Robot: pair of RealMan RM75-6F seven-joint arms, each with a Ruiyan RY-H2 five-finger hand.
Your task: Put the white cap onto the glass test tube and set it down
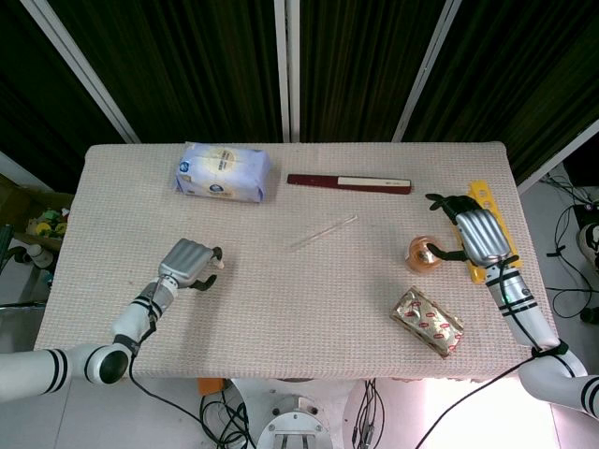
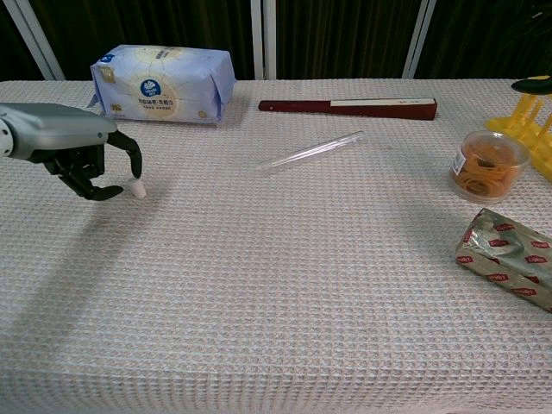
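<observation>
The small white cap point(image 2: 137, 189) lies tilted on the cloth at the left, also seen in the head view as the cap point(image 1: 223, 264). My left hand point(image 2: 82, 151) hovers just left of it with fingers curled. One fingertip touches the cap's top, and the thumb stays a little apart from it. The glass test tube point(image 2: 310, 151) lies flat mid-table, the same tube point(image 1: 323, 233) showing in the head view, far from both hands. My right hand point(image 1: 482, 234) rests open at the right edge, over the yellow rack point(image 1: 489, 198).
A blue-white tissue pack point(image 2: 164, 82) lies behind the left hand. A dark red folded fan point(image 2: 345, 106) lies at the back. A round tub of rubber bands point(image 2: 488, 164) and a gold foil packet point(image 2: 509, 254) sit at the right.
</observation>
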